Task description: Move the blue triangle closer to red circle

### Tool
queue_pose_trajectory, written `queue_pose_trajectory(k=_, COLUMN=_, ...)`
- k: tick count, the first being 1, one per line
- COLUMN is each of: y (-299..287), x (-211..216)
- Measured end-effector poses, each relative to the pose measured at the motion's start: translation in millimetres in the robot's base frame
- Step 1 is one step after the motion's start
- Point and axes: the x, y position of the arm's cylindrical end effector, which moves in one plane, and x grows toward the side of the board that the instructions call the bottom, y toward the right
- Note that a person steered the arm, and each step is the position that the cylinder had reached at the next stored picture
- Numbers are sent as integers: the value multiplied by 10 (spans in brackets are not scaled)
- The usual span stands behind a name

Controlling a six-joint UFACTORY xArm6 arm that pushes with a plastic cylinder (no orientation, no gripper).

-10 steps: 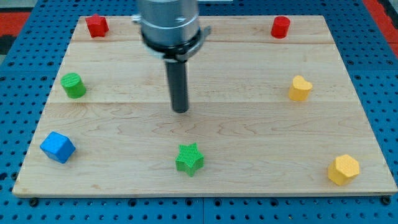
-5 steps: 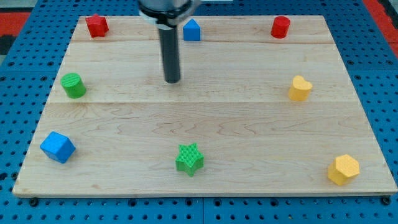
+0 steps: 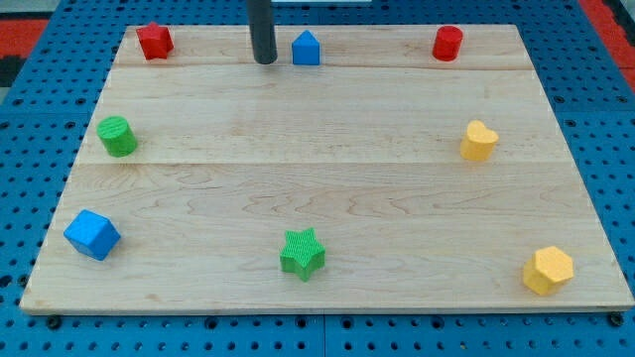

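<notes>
The blue triangle (image 3: 306,48) sits near the board's top edge, a little left of centre. The red circle (image 3: 447,43) stands at the top right, well apart from it. My tip (image 3: 264,59) is on the board just to the left of the blue triangle, with a small gap between them. The rod rises straight out of the view's top.
A red block (image 3: 154,41) is at the top left. A green cylinder (image 3: 117,136) and a blue cube (image 3: 92,235) are at the left. A green star (image 3: 303,253) is at the bottom centre. Two yellow blocks (image 3: 478,141) (image 3: 548,270) are at the right.
My tip has moved from the board's middle up towards the view's top and slightly left, ending beside the blue triangle. No block has moved.
</notes>
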Motion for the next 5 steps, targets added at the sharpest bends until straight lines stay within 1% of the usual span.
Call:
queue_pose_trajectory(k=1, y=428, x=-78)
queue_pose_trajectory(k=2, y=12, x=-84)
queue_pose_trajectory(k=3, y=152, x=-391)
queue_pose_trajectory(k=4, y=1080, x=-460)
queue_pose_trajectory(k=5, y=1797, x=-352)
